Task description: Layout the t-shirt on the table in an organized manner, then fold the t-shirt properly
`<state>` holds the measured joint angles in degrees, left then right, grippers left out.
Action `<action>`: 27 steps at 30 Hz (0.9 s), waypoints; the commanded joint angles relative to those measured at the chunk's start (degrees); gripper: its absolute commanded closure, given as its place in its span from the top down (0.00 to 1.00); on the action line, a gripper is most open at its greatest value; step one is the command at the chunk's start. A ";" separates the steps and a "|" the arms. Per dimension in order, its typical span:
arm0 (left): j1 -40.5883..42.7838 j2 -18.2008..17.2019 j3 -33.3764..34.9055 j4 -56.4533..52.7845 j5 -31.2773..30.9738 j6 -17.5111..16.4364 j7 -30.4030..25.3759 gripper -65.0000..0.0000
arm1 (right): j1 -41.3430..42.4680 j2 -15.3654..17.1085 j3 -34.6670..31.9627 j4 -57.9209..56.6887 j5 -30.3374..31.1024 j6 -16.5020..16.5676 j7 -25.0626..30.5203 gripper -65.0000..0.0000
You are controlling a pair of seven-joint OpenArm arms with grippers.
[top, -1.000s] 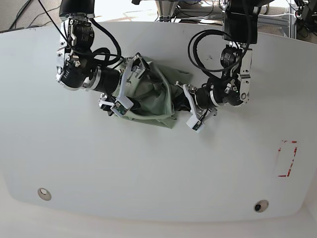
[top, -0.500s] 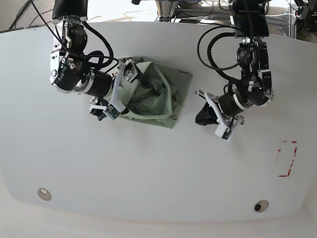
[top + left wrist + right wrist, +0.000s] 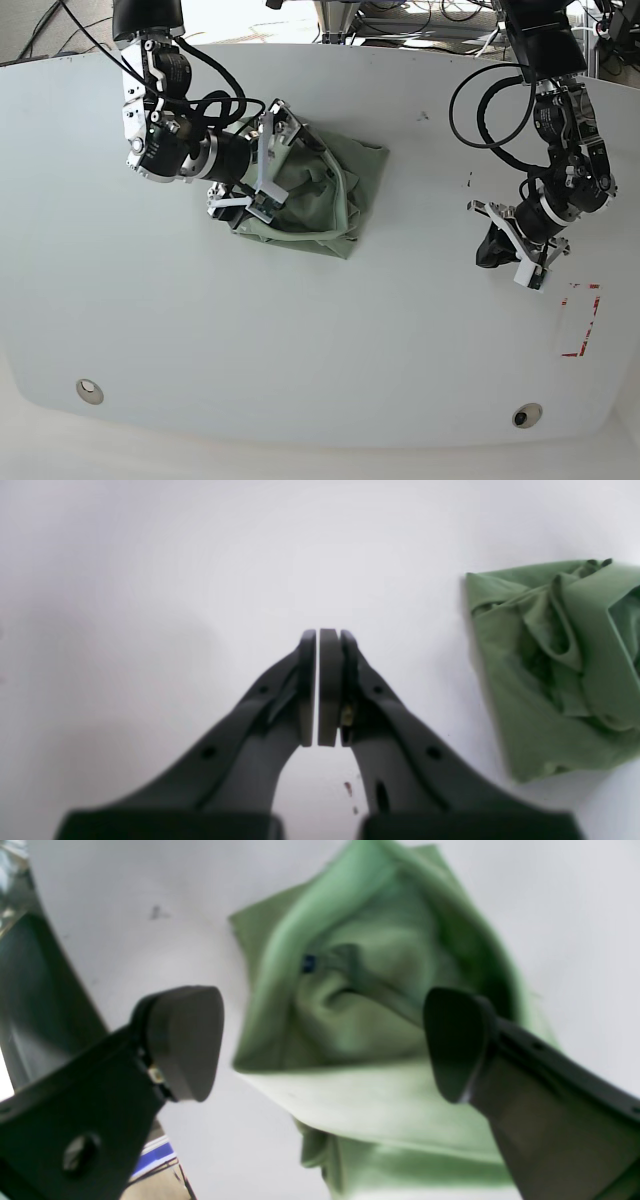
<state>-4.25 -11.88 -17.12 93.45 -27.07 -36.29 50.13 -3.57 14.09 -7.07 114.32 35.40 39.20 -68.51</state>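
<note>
The t-shirt (image 3: 318, 195) lies bunched in a rumpled heap on the white bench (image 3: 300, 340). The right end effector (image 3: 320, 1040) hangs directly over it, jaws spread wide, gripping nothing. The left end effector (image 3: 320, 685) has its pads pressed together, empty, over bare bench; the shirt sits well apart from it.

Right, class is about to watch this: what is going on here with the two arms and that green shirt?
The t-shirt lies crumpled in a heap on the white table, not yet laid out. The right tool hangs over it with jaws wide open, holding nothing. The left tool is shut and empty, well off to the side over bare table near a red tape rectangle.
</note>
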 commanded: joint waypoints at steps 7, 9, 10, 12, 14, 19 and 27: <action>1.92 -1.97 -1.38 1.01 -1.28 -0.67 -1.21 0.00 | 0.80 0.11 -7.83 0.89 -2.83 -0.21 6.14 0.91; 2.62 -1.97 -2.79 1.10 -1.37 -0.67 -1.21 0.00 | 0.80 0.11 -9.41 0.36 -5.99 -0.21 7.46 0.91; 2.80 -1.97 -3.05 1.10 -1.37 -0.67 -1.21 0.00 | 0.80 0.11 -9.85 0.01 -6.96 -0.21 7.72 0.91; 3.06 -1.79 -3.84 1.10 -1.37 -0.76 -1.21 0.00 | 0.89 -0.33 -11.35 -1.40 -11.00 -0.12 8.60 0.91; 3.24 -1.79 -3.93 1.10 -1.37 -0.76 -1.21 0.00 | 0.98 -1.21 -12.05 -2.37 -14.17 0.23 9.74 0.91; 4.56 -1.79 -4.02 1.10 -1.46 -0.76 -1.29 0.00 | 0.72 -2.00 -12.40 -3.33 -20.06 0.23 12.20 0.87; 4.73 -1.79 -3.93 1.10 -1.46 -0.76 -1.29 0.00 | 0.72 -2.61 -12.23 -7.38 -23.84 0.05 16.07 0.52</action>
<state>1.39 -12.91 -20.86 93.45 -27.46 -36.91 50.09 -3.53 11.57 -19.49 107.46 11.40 39.20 -55.61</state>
